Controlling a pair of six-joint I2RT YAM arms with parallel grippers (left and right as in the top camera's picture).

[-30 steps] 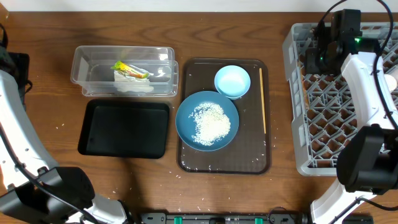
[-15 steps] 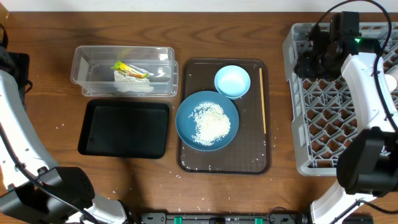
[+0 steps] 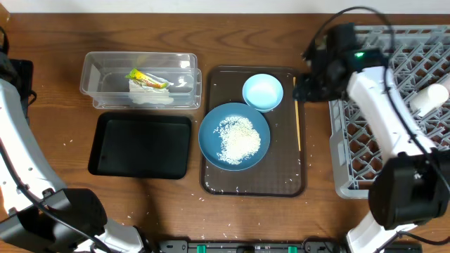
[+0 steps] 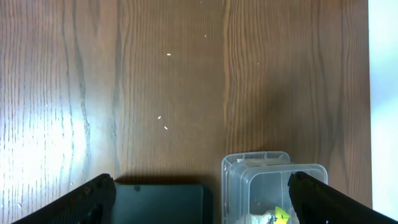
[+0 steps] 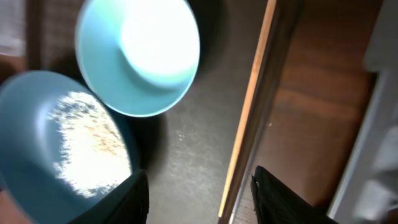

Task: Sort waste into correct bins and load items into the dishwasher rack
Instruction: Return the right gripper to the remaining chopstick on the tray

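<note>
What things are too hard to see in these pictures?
- Overhead: the right arm covers part of the rack, hiding whatever lies beneath.
- Overhead: the right end effector hides a bit of the chopsticks just below the top end.
- Left wrist: the bottom edge cuts off the tub, so its contents barely show.
- Right wrist: blur smears the rice; single grains are lost.

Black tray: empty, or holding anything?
Empty: the black tray shows only bare floor overhead. The snack wrapper and white paper sit in the clear tub.

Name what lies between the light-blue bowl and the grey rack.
In the overhead view, the wooden chopsticks on the brown tray's right side, with the right gripper over them.
</note>
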